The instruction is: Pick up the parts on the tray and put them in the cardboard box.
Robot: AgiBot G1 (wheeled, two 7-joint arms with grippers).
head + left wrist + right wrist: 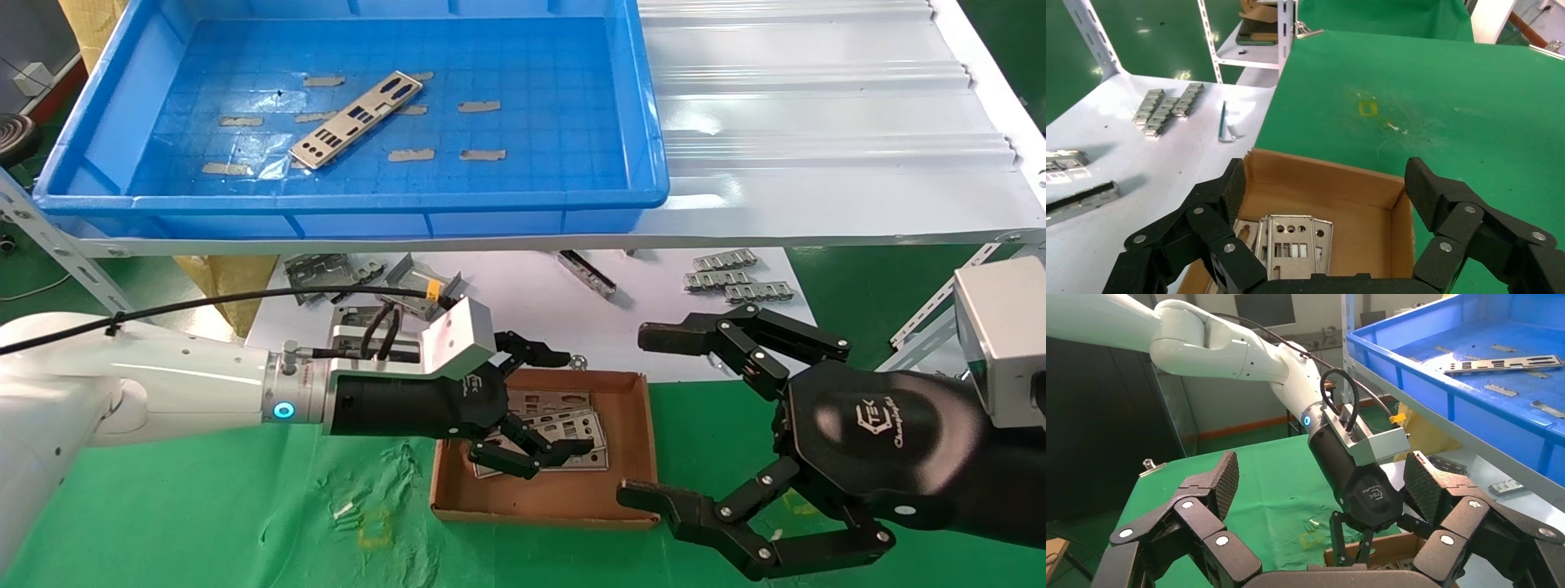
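**Inspector:** Progress? Several parts (564, 433) lie overlapped in the cardboard box (637, 457); I cannot count them exactly. One part (357, 119) is left, lying diagonally on the floor of the tray (351, 208) near the middle, among tape scraps (479, 106).

**Clerk:** And the grippers?

**Inspector:** The left gripper (535, 408) sits over the box's left end, jaws spread wide and holding nothing; the plates lie free beneath it. The right gripper (654, 416) hovers just right of the box, also wide open and empty.

**Clerk:** So the task is mostly done?

**Inspector:** In my judgement, yes: one pick and one placement are outstanding. Brackets (327, 269) and ridged strips (735, 278) on the white sheet (531, 302) are not part of it.
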